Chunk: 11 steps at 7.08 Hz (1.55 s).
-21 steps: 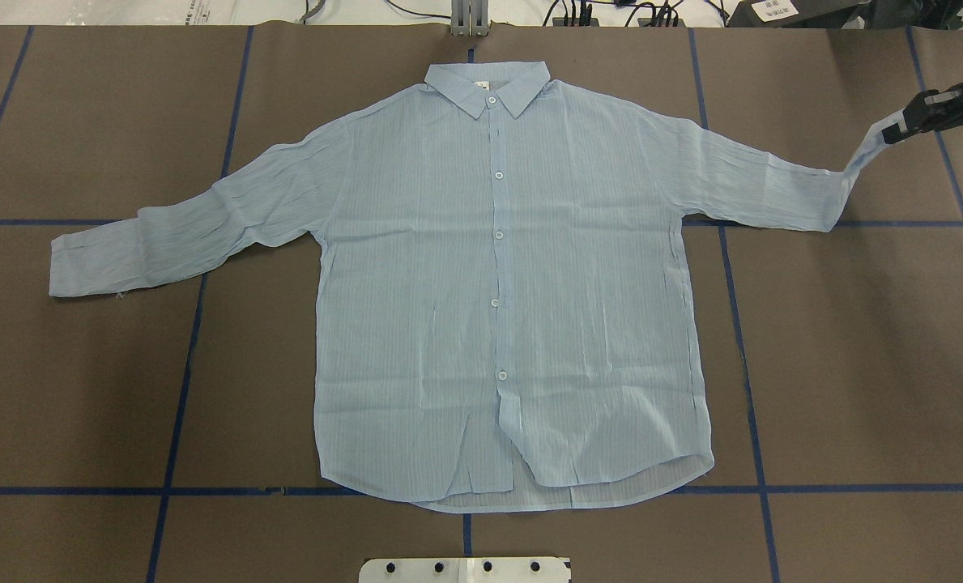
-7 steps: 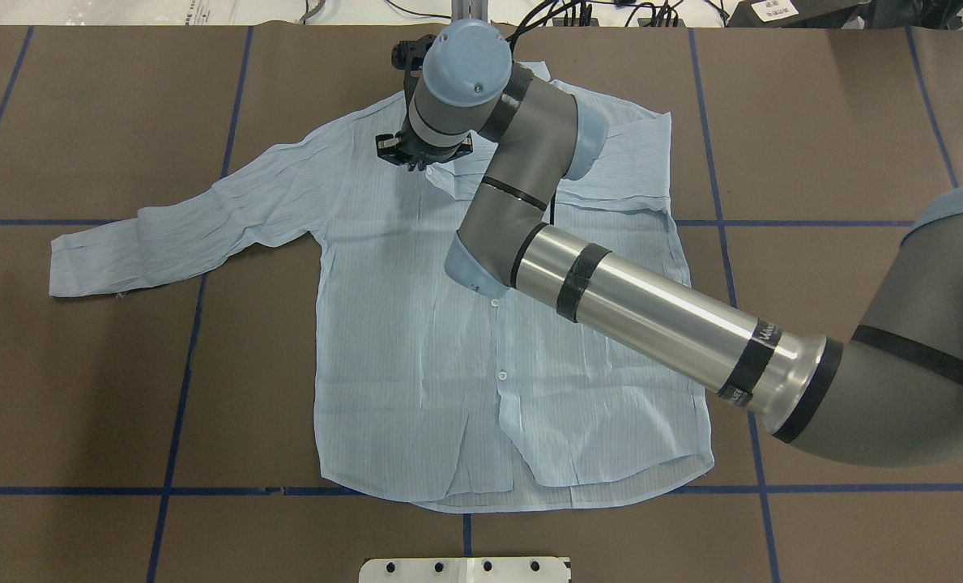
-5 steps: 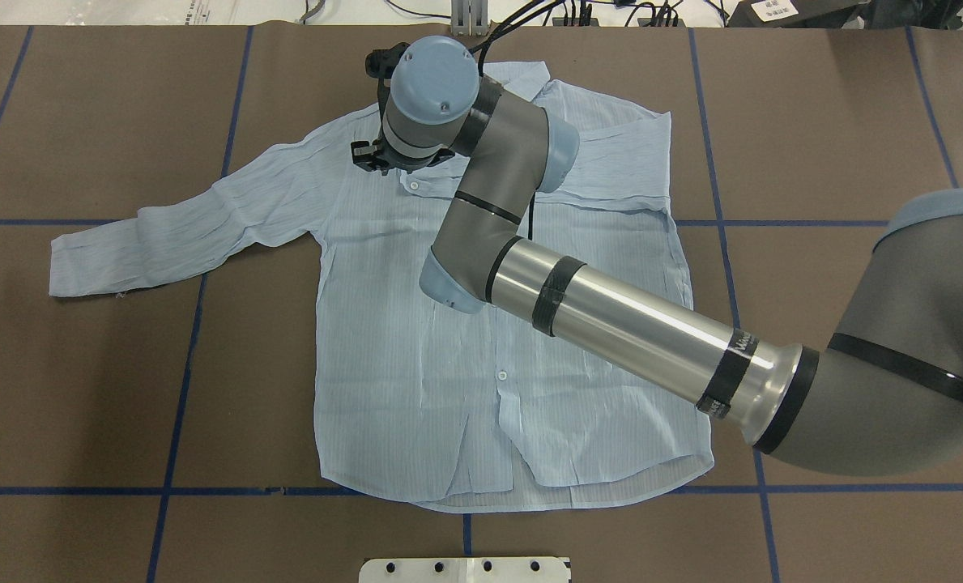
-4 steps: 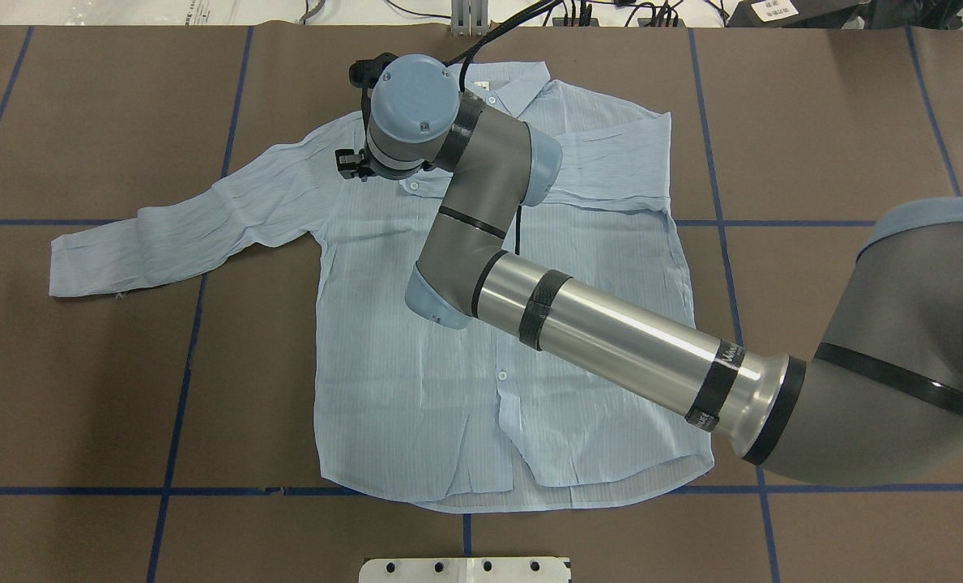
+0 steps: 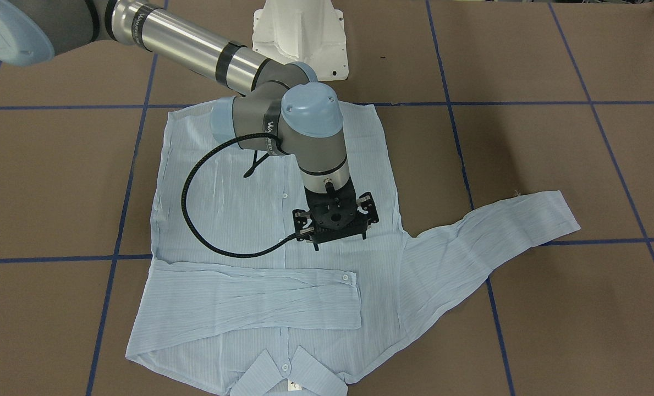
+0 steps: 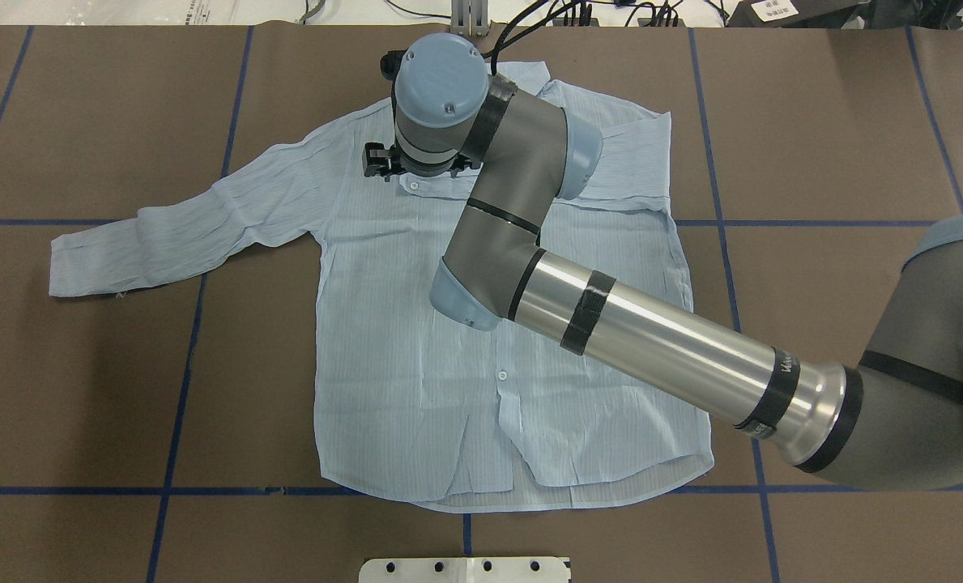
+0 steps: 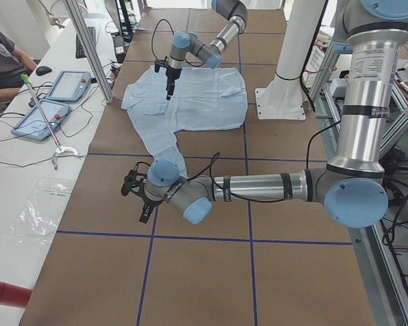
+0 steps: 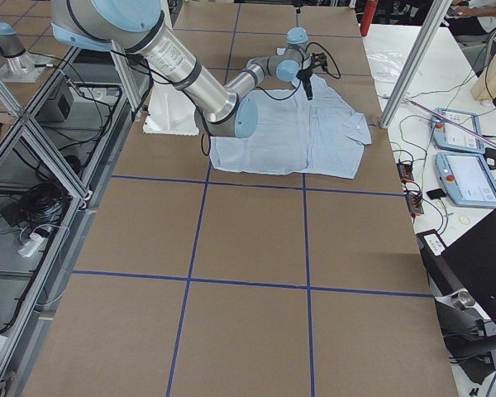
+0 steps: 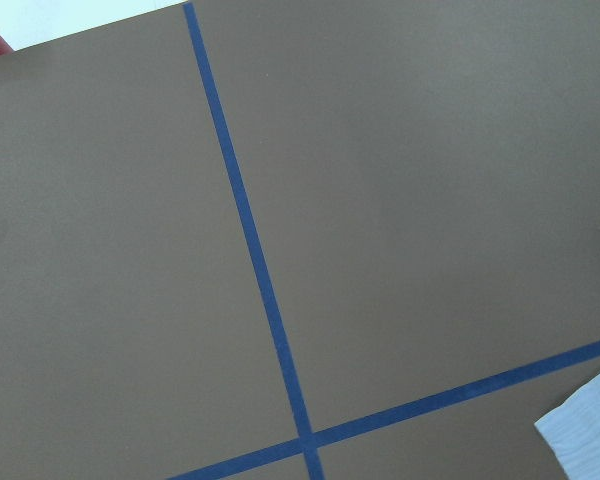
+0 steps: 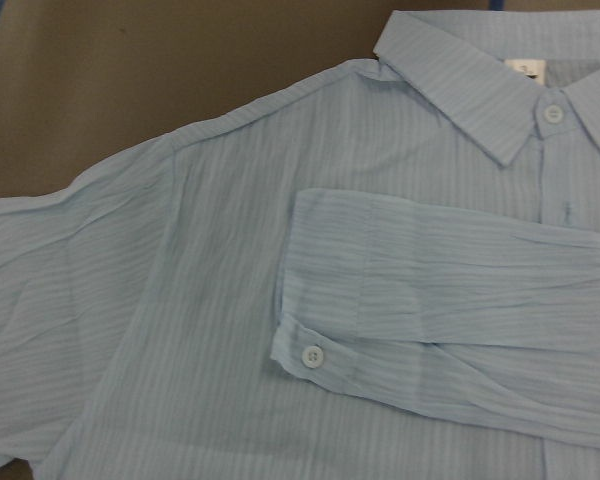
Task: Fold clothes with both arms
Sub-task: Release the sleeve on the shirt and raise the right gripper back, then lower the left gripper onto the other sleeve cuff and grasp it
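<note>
Shirt (image 6: 416,348), one, flat on table (image 6: 84,389); one sleeve (image 5: 260,300) folded across chest, second sleeve (image 6: 181,235) at 9 o'clock overhead. Right gripper (image 5: 338,235), left gripper (image 7: 134,201): jaws wide open.

Thin creased cloth shirt (image 6: 400,364), matt brown table (image 6: 84,389), shiny smooth metal right arm (image 6: 675,348) tube

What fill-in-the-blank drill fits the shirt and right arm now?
The thin pale-blue striped button-up shirt lies on the brown table, collar toward its ___ edge from the robot.
The folded sleeve across its chest is the one on the robot's ___ side.
The other sleeve is not yet ___.
The black pincer of the grey-and-silver right arm hangs above the shirt, holding ___.
Missing words: far; right; folded; nothing.
</note>
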Each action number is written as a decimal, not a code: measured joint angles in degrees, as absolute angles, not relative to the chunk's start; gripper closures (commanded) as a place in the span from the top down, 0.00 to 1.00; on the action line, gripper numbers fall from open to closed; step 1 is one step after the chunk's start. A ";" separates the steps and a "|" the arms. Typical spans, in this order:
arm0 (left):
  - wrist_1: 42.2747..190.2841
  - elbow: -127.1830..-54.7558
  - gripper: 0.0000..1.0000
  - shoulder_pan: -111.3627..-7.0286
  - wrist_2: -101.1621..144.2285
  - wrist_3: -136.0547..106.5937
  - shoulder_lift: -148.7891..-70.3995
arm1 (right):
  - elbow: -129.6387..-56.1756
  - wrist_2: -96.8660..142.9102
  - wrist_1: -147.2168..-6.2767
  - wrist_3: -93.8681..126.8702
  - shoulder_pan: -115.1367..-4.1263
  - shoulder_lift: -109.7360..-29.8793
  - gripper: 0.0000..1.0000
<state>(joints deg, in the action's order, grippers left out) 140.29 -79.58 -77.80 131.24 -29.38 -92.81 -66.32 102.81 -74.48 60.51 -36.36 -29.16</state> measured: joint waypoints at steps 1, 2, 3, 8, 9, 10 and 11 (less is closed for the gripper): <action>144.96 -79.68 0.99 -73.85 128.81 -37.52 -92.00 | -71.32 104.67 -81.01 60.24 -37.96 -31.52 1.00; 148.39 -79.89 0.99 -69.27 125.63 -45.73 -91.65 | -76.64 106.47 -85.27 59.06 -40.05 -35.82 1.00; 150.22 -80.72 0.99 -64.62 121.96 -53.50 -91.55 | -81.78 108.71 -87.62 56.42 -42.51 -41.13 1.00; 149.65 -83.98 0.96 -53.39 111.01 -69.48 -89.94 | -93.48 118.08 -89.02 44.79 -50.67 -56.77 1.00; 147.90 -84.21 0.94 -52.41 109.34 -69.45 -89.87 | -93.56 118.85 -88.90 44.63 -51.00 -56.96 1.00; 145.42 -84.94 0.93 -51.26 107.18 -69.37 -89.85 | -93.58 119.11 -88.82 44.58 -51.10 -57.01 1.00; 143.38 -86.10 0.92 -50.51 105.84 -69.28 -89.53 | -93.60 119.16 -88.77 44.57 -51.12 -57.03 1.00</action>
